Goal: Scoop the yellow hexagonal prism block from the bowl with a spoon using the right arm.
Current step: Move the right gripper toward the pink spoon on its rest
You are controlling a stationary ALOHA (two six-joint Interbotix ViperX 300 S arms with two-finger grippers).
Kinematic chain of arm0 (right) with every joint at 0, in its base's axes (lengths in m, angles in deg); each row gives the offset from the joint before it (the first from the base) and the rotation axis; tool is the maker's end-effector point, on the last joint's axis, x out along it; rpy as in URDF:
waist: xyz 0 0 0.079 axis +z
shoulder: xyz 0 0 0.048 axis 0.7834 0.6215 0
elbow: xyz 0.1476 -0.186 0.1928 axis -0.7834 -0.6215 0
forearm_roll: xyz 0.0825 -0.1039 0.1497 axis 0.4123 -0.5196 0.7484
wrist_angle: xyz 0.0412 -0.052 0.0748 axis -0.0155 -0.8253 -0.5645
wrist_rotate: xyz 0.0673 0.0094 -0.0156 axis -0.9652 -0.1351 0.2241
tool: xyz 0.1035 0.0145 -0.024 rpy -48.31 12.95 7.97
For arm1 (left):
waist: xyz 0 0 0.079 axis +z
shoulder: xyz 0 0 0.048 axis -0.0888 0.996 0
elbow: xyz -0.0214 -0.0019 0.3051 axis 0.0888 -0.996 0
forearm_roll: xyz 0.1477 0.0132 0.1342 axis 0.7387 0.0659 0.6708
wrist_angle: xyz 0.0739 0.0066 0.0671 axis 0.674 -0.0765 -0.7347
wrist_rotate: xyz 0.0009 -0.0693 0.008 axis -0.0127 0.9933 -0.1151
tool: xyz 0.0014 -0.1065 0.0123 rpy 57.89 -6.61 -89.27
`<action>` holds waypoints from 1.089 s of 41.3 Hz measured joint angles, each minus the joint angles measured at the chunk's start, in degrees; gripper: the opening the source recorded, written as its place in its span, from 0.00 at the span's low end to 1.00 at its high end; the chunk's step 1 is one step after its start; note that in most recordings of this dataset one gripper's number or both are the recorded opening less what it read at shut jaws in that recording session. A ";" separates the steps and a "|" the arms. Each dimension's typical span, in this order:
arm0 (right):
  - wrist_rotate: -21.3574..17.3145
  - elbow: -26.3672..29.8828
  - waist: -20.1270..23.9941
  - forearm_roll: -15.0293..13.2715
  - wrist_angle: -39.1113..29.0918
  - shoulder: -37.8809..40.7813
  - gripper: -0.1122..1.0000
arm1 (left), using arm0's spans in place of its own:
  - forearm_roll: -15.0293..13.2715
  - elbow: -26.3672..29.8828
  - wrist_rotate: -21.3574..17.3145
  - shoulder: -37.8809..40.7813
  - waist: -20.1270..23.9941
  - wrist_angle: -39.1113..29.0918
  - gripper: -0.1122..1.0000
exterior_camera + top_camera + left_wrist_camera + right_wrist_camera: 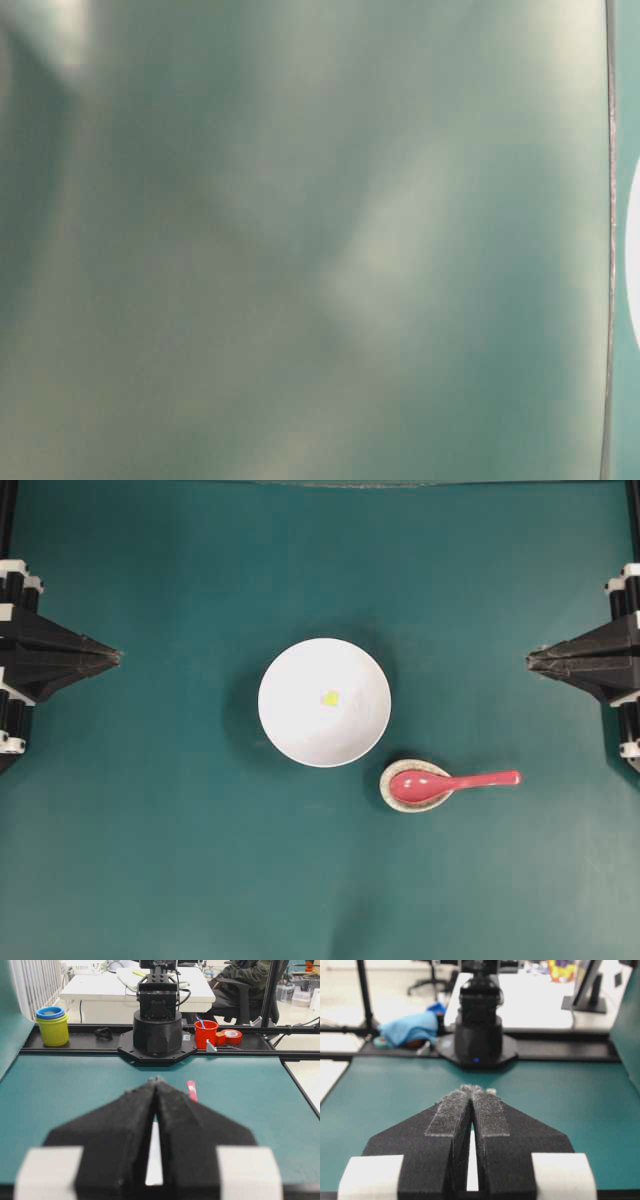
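Observation:
The white bowl [300,730] sits at the table's middle with the tiny yellow block [330,698] inside it. The pink-red spoon [450,782] lies to the bowl's lower right, its scoop on a speckled beige rest [392,792] and its handle pointing right. My left gripper [118,658] is shut and empty at the left edge, far from the bowl. My right gripper [530,660] is shut and empty at the right edge, above and right of the spoon. In the left wrist view the shut gripper [157,1080] hides most of the bowl; the spoon handle [191,1091] shows beside it. The right wrist view shows its gripper [479,1089] shut.
The table is a teal mat [150,860]. Beyond its far edge stand the opposite arm's base [157,1030], a yellow cup [52,1025] and a red cup [206,1034]. A blue cloth [410,1027] lies behind the other base [479,1035]. The table-level view is blurred.

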State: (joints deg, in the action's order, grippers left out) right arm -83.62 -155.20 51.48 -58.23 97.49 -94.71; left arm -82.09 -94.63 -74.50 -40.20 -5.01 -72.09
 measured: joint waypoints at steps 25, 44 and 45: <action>-0.26 0.00 2.81 0.09 -0.62 1.23 0.22 | 0.44 0.00 0.18 -0.35 0.09 -4.13 0.10; -0.26 -1.85 5.45 1.23 2.20 8.17 0.59 | 0.53 0.00 0.18 -0.44 0.18 -3.87 0.10; -0.35 -2.29 5.45 1.41 2.99 8.96 0.59 | 0.44 0.00 0.09 -0.44 0.18 -3.87 0.10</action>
State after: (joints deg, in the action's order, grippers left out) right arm -83.97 -157.49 56.93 -56.83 100.48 -85.75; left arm -81.65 -94.63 -74.41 -40.64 -4.83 -75.95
